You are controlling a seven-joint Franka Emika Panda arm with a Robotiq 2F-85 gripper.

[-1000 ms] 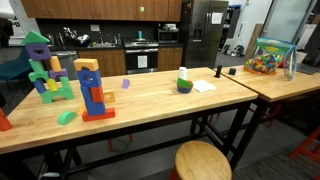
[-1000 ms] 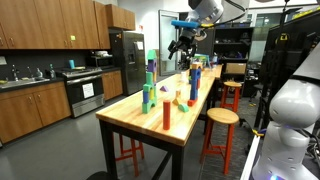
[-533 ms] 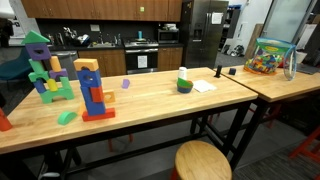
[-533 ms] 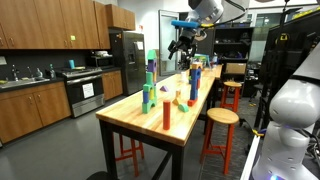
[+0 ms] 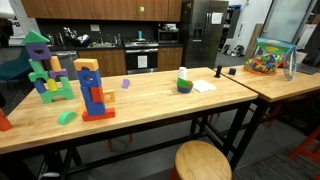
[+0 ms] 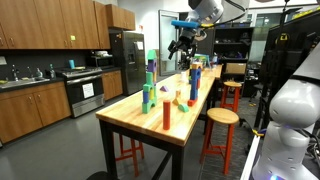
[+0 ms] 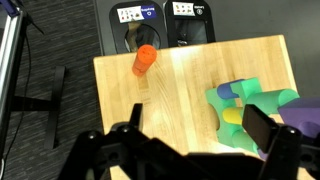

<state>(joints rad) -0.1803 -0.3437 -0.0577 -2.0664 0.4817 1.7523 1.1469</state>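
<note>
My gripper [image 6: 184,47] hangs high above the far part of a long wooden table [image 6: 190,118], touching nothing. In the wrist view its two dark fingers [image 7: 263,126] stand wide apart, and the gripper [image 7: 195,128] is open and empty. Below it lie the wooden tabletop [image 7: 180,85], an orange cylinder [image 7: 144,60] near the table's end, and a green arched block structure [image 7: 252,106] with blue and yellow pieces, next to the right finger. The arm is out of view in the exterior view that faces the table's long side.
Block towers stand on the table: a green and blue one [image 5: 44,68] and an orange, blue and red one [image 5: 92,90]. A green bowl [image 5: 185,85], a paper sheet [image 5: 204,87] and a toy box [image 5: 270,57] sit further along. Stools [image 5: 203,161] stand beside it.
</note>
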